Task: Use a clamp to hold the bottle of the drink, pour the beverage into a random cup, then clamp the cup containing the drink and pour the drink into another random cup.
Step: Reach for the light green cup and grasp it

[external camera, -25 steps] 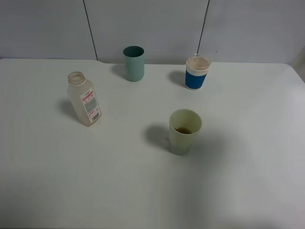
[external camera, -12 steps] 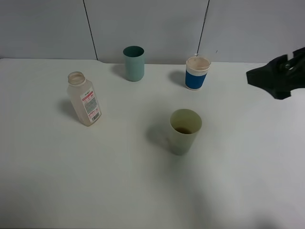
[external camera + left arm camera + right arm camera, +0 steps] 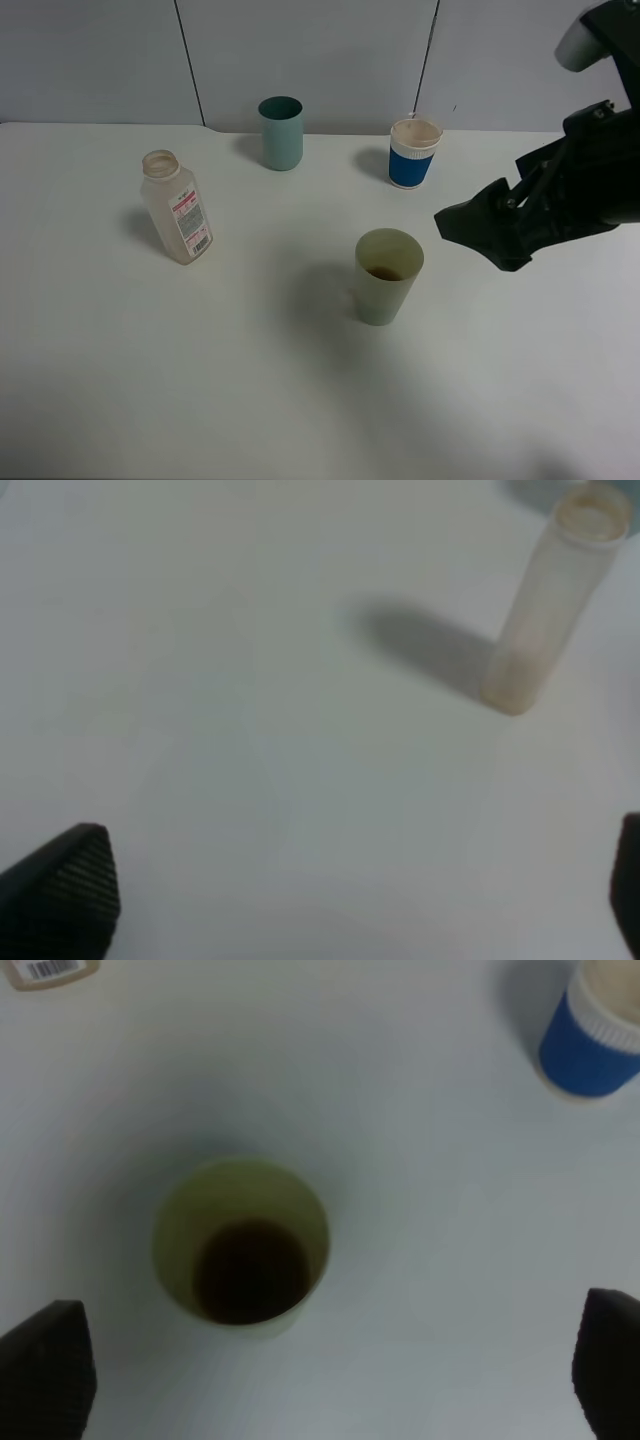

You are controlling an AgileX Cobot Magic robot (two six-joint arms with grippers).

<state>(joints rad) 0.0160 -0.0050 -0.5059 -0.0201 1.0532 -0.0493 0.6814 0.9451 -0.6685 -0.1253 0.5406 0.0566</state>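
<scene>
Swinging in from the right this past second, the right gripper [image 3: 476,240], jaws spread wide, nears the pale green plastic cup [image 3: 388,278] holding dark drink [image 3: 250,1270]; clamping it looks next.

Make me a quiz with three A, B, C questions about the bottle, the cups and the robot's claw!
1. Where is the bottle?
A. standing on the left side of the table
B. inside a cup
C. in a gripper

2. How many cups are there?
A. two
B. three
C. five

3. How is the right gripper?
A. shut on a cup
B. shut on the bottle
C. open, holding nothing

Answers:
1 A: in the high view it stands alone on the left.
2 B: there is a teal cup, a blue cup and a pale green cup.
3 C: the right wrist view shows its jaws far apart, touching nothing.
</scene>
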